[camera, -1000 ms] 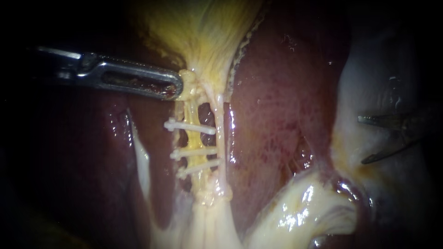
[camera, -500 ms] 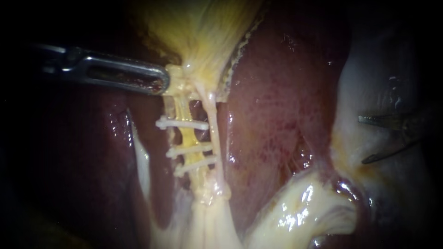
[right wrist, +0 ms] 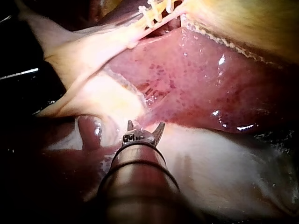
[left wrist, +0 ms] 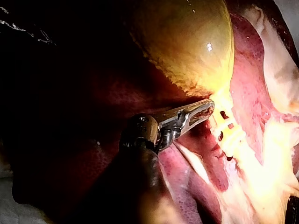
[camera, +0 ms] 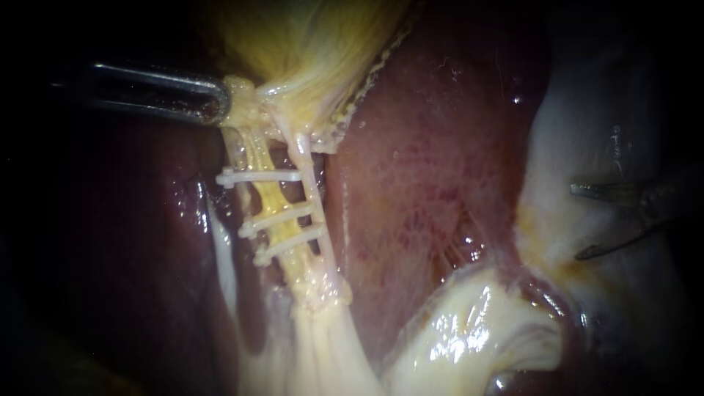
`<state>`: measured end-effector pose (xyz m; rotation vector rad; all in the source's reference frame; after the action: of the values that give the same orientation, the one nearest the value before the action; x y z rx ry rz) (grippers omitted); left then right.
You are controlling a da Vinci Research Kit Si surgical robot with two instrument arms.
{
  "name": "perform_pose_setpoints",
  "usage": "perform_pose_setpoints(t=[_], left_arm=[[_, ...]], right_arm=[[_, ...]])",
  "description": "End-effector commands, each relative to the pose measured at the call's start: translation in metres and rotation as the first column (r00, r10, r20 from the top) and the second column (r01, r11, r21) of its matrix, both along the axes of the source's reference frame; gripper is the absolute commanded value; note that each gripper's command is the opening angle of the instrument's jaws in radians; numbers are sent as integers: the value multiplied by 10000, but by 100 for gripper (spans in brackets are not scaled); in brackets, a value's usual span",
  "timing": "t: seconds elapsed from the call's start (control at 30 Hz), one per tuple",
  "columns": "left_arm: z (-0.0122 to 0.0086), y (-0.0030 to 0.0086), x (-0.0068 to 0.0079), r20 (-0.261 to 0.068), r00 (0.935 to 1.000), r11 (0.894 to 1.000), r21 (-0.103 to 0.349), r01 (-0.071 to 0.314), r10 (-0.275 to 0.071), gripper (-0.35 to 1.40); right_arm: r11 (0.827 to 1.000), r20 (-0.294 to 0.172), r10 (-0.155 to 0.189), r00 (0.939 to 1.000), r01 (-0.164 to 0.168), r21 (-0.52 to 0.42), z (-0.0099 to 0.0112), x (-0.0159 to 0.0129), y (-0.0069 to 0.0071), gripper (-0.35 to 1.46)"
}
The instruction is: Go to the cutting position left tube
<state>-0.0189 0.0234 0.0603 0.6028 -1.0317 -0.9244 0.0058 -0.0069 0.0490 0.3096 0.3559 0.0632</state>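
My left instrument (camera: 220, 104) comes in from the left, its jaws shut on the yellow neck of the gallbladder (camera: 315, 44). It holds that tissue stretched to the left. Below the grip run two tubes: the thicker yellow left tube (camera: 270, 198) and the thin pale right tube (camera: 314, 202). Three white clips (camera: 279, 218) lie across the left tube. My right instrument (camera: 576, 224) hangs far to the right over pale tissue, with its two thin blades open and apart from the tubes. The right wrist view shows those blades (right wrist: 145, 128) open, with the clips (right wrist: 156, 11) far ahead.
Dark red liver (camera: 425, 183) lies between the tubes and my right instrument. Glistening pale fat (camera: 469, 337) sits below it. Whitish tissue (camera: 609, 132) covers the right side. In the left wrist view the gallbladder (left wrist: 187, 42) bulges above the jaws (left wrist: 205, 109).
My left instrument has drawn the gallbladder's neck to the left and slightly up, so the tubes and clips now lean left. My right instrument has stayed in place with its blades open.
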Motion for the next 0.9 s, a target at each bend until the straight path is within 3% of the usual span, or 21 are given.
perform_pose_setpoints(t=[0.03,0.2,0.37,0.53,0.73,0.9], left_arm=[[0,0,-1,-2,10000,10000,-5,3,-3,-35],[1,-2,-1,-11,10000,10000,-13,12,-12,-35],[0,-2,-2,-17,10000,10000,-16,19,-19,-35],[0,-3,-2,-19,10000,10000,-17,22,-22,-35],[0,-3,-3,-22,10000,10000,-17,27,-27,-35],[0,-3,-3,-24,10000,10000,-17,30,-30,-35]], right_arm=[[10000,-8,-8,10000,8,25,0,1,0,134],[9995,-62,65,10000,-63,317,-2,6,0,134],[9950,-440,624,9971,-587,809,-4,15,0,136],[9879,-818,983,9918,-874,1280,-6,28,-1,137],[9683,-1464,1350,9800,-991,2295,-9,47,-3,137],[9514,-1999,1792,9633,-1180,2845,-10,66,-3,137]])
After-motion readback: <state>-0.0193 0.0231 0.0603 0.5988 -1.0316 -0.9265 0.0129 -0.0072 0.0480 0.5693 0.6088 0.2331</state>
